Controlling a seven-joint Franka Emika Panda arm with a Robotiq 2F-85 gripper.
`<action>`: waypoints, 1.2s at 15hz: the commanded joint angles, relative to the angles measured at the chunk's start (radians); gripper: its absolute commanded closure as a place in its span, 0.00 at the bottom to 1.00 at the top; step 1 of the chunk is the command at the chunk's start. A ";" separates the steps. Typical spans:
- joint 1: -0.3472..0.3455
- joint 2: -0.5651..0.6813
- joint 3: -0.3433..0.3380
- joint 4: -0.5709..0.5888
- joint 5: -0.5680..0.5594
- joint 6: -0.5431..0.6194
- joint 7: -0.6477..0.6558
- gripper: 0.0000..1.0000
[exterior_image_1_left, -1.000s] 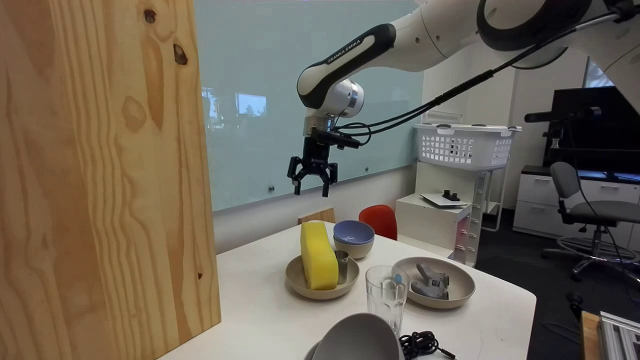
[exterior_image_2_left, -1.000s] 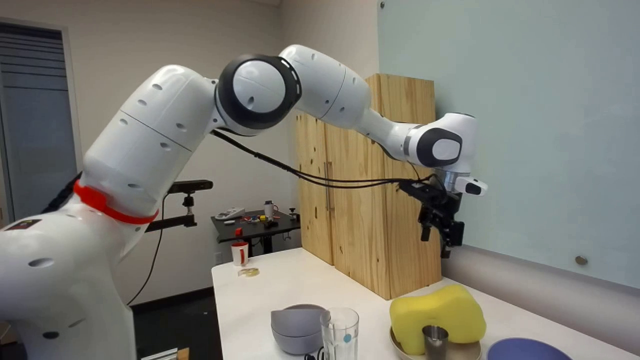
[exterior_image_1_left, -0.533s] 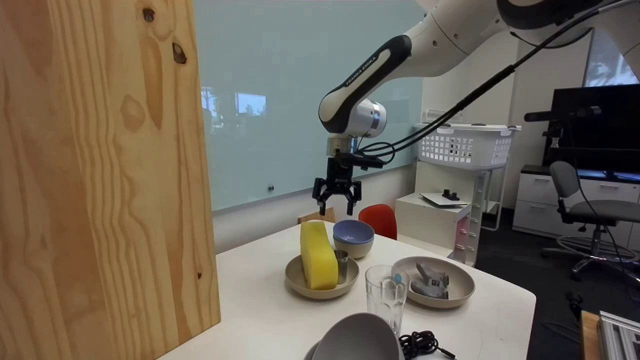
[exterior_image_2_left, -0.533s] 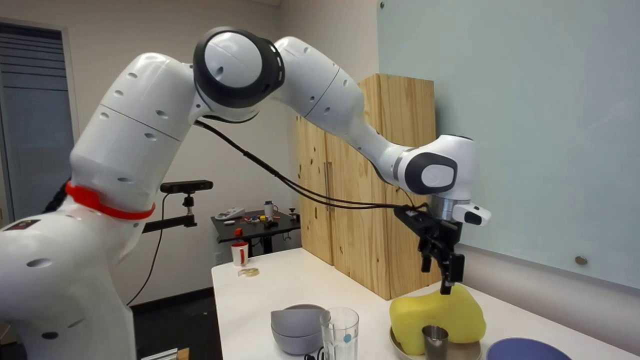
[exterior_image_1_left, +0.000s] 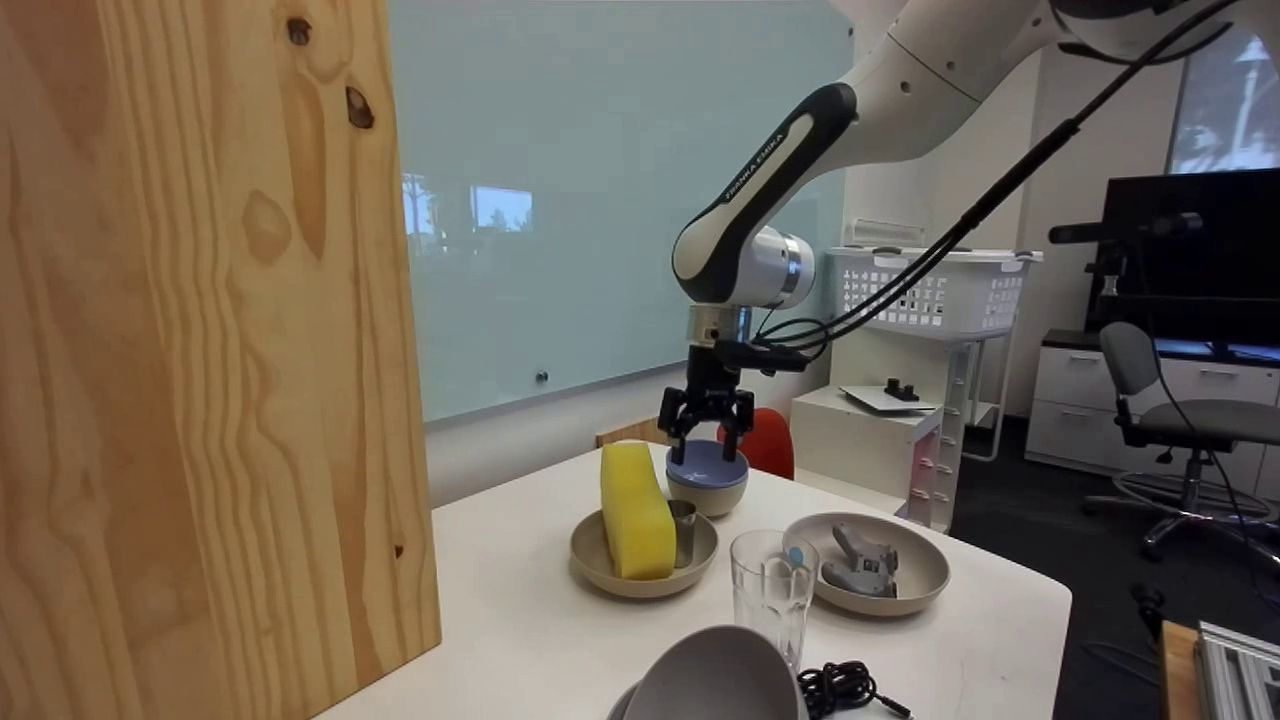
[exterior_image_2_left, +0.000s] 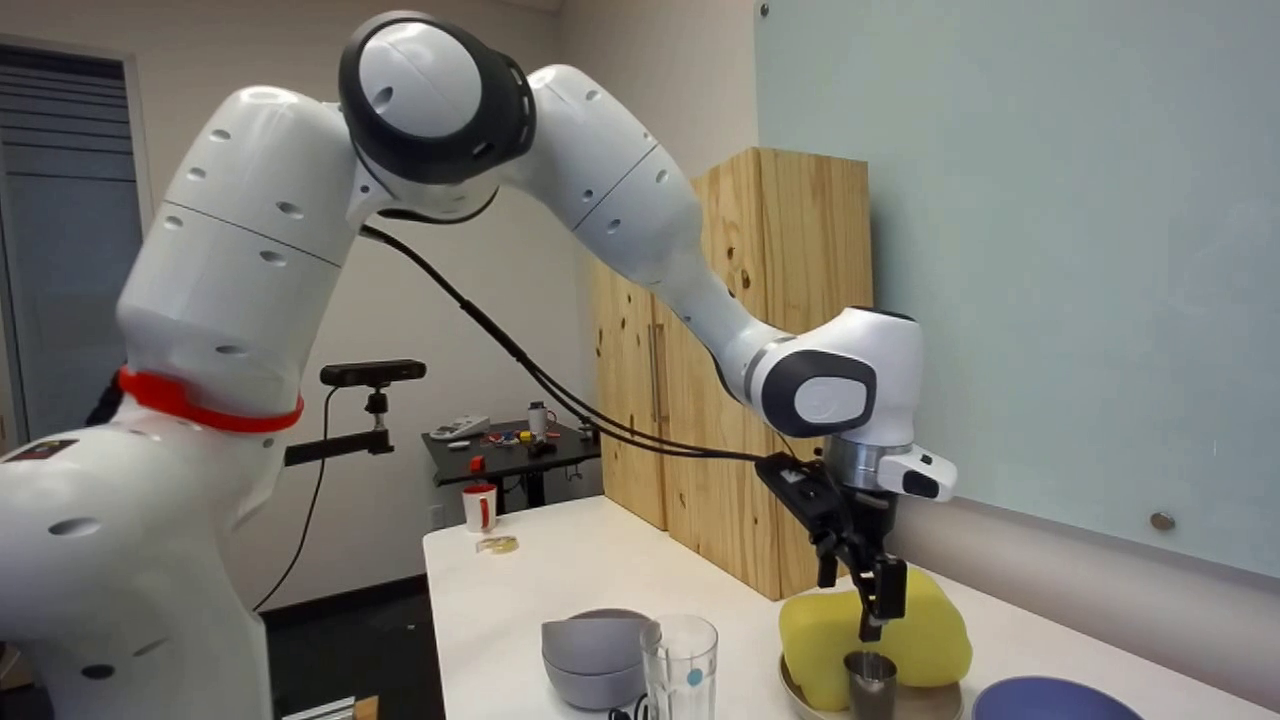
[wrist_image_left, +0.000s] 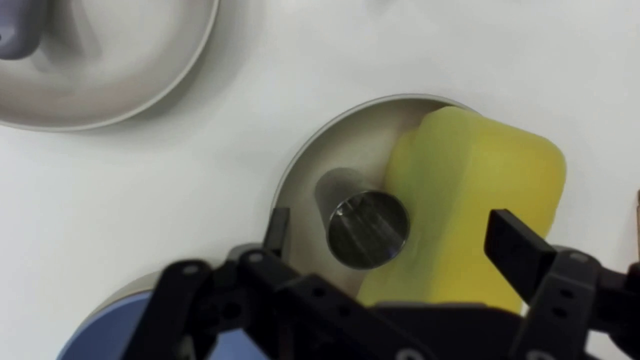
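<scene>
Saw, below the widely spread end effector (wrist_image_left: 390, 227), the white surface (exterior_image_1_left: 505, 600). Noted, under the fingers (wrist_image_left: 517, 250), a beige dish (wrist_image_left: 357, 135), and in this dish a yellow block (wrist_image_left: 465, 195). Noticed, lower and to the end effector's side, a blue bowl (exterior_image_1_left: 707, 477). Found the metal cup (wrist_image_left: 362, 220) upright in the same dish, just beside the block, in the wrist view between the fingers but lower.
</scene>
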 joint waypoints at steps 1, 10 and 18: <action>-0.012 -0.021 0.001 -0.067 0.018 0.100 -0.076 0.00; -0.016 -0.007 0.010 -0.044 -0.002 0.189 -0.140 0.00; -0.036 0.032 0.083 -0.010 0.081 0.286 -0.203 0.00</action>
